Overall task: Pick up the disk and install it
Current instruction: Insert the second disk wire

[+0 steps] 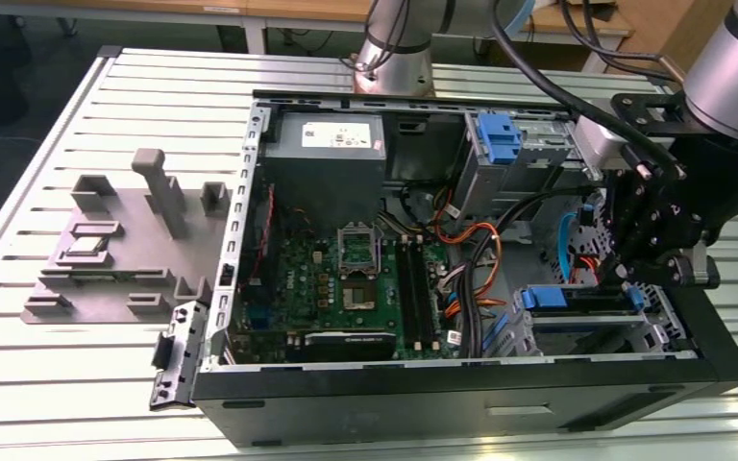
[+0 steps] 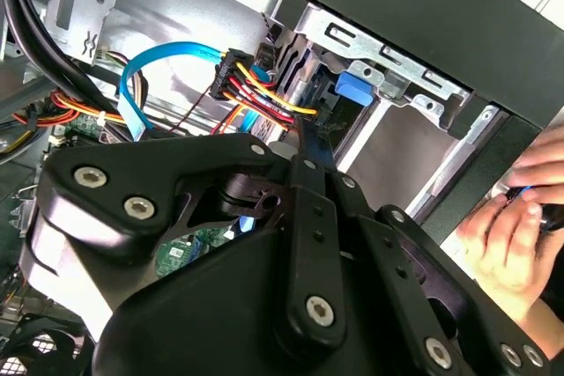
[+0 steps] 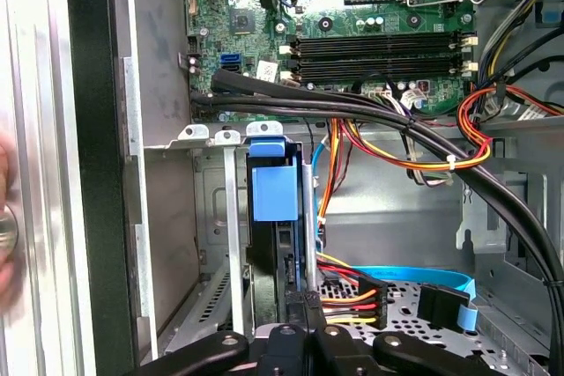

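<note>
Sitting upright in the lower drive bay [image 1: 657, 322] at the case's front corner, on the exterior view's right, I see the disk [image 1: 580, 300] with its blue carrier tab facing up; in the first wrist view the disk [image 3: 269, 217] stands on edge between the bay's metal walls, blue tab toward the motherboard [image 3: 352, 24]. The gripper [image 1: 645, 254] hangs just above and beside that bay in the exterior view. In the second wrist view its black linkage [image 2: 291, 279] blocks the fingertips, so I cannot tell how the jaws stand or whether they touch the disk. Red, yellow and orange power wires [image 3: 352, 292] and a flat blue data cable [image 3: 441, 283] lie on the perforated case floor next to the bay; thick black cables [image 3: 370, 116] cross above it. A second blue bracket [image 1: 500, 139] sits in the upper drive cage near the grey power supply [image 1: 331, 144]. The motherboard [image 1: 343, 288] fills the case middle. The black computer case [image 1: 472, 403] lies open on the slatted counter [image 1: 112, 384], with a grey fixture block [image 1: 126, 250] well apart on the exterior view's left. A person's hand [image 2: 520, 235] shows outside the case wall in the second wrist view, holding something small and blue.
</note>
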Motion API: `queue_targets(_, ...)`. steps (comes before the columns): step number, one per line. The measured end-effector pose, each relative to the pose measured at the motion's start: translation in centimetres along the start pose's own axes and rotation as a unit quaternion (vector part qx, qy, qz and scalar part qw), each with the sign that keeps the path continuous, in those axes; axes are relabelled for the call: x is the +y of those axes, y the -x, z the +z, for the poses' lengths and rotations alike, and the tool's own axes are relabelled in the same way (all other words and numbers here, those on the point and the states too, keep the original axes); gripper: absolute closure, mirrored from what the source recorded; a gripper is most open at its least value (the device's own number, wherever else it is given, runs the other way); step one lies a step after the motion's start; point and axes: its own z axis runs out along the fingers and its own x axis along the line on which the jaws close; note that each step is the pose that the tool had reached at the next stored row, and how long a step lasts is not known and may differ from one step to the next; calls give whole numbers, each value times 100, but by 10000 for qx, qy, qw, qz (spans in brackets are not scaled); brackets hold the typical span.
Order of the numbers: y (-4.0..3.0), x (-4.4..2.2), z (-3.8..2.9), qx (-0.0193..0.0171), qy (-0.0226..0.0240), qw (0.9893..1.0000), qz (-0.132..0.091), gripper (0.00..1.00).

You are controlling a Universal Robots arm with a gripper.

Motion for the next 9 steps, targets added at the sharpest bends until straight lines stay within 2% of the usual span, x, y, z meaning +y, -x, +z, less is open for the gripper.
queue_targets(6,-1,12,0,9,-1,10000,-1,90)
queue_targets(9,-3,52,-2,9,0,10000,-1,90)
